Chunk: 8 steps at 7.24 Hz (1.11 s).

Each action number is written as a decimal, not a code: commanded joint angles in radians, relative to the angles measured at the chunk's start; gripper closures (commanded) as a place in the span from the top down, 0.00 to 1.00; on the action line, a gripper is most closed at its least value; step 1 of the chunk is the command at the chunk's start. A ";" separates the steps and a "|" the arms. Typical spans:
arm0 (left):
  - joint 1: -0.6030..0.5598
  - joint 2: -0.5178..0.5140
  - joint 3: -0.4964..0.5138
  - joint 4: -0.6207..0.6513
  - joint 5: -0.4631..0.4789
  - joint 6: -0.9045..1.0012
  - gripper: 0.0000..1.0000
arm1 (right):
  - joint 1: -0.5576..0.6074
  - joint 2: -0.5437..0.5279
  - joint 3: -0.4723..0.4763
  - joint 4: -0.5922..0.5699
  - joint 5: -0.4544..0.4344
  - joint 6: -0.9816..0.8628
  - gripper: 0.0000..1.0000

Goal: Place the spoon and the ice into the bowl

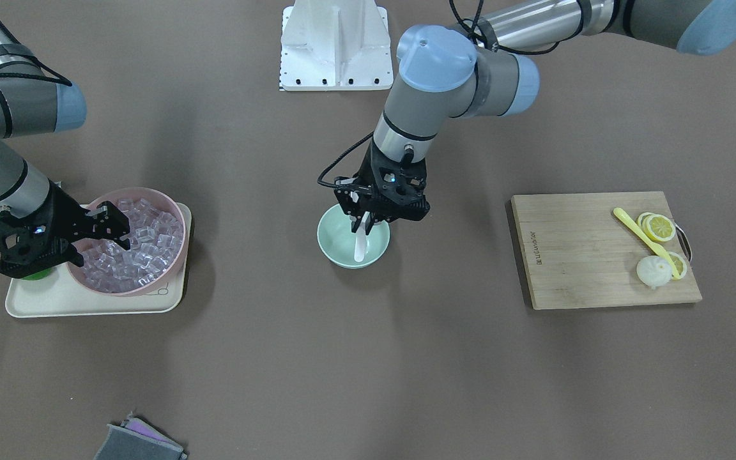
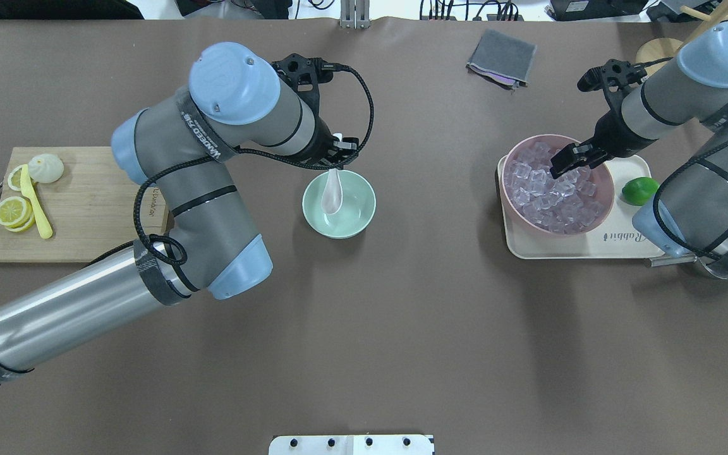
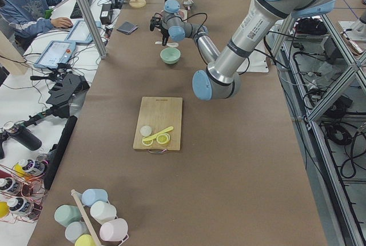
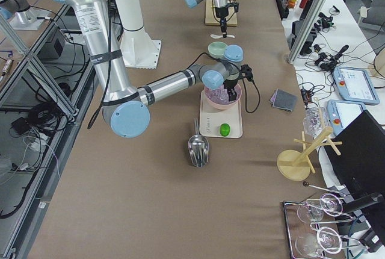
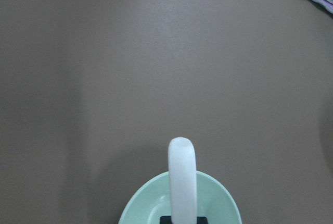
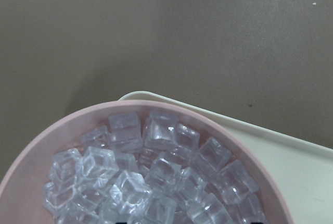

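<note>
Wooden chopping board is lying at the left end of the brown desk in the overhead view, carrying lemon slices and a long yellow knife. Right of it, near the middle, the left tool is hanging over the far rim of the mint-green bowl, its jaws closed on the handle of the white spoon. The left wrist view is showing a dark pad pressing on each side of that handle. The spoon is tilting down into the bowl, its oval scoop lying inside against the inner wall. No ice is showing in this bowl. Further right, the pink bowl is sitting on a cream tray, heaped with clear ice. The right tool is reaching down into it with its jaws spread wide and nothing between them, the fingertips right at the top of the pile. A green lime is resting on the tray just beside the pink bowl
</note>
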 commanded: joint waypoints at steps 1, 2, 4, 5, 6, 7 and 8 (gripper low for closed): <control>0.015 -0.011 0.069 -0.072 0.020 0.003 0.00 | -0.008 -0.011 0.002 0.000 0.003 0.000 0.84; 0.017 -0.013 0.123 -0.136 0.028 0.007 0.00 | -0.008 -0.017 0.004 0.002 0.012 0.000 0.84; 0.017 -0.014 0.133 -0.151 0.050 0.005 0.39 | -0.010 -0.021 0.018 0.000 0.026 0.003 0.83; 0.015 -0.011 0.131 -0.151 0.050 0.008 0.97 | -0.011 -0.032 0.025 0.000 0.032 0.003 0.83; 0.015 -0.011 0.133 -0.151 0.050 0.008 0.98 | -0.020 -0.034 0.028 0.000 0.031 0.008 0.79; 0.015 -0.011 0.133 -0.151 0.050 0.008 0.98 | -0.031 -0.040 0.027 0.000 0.023 0.009 0.72; 0.014 -0.011 0.133 -0.151 0.050 0.008 0.98 | -0.036 -0.040 0.025 0.000 0.020 0.009 0.72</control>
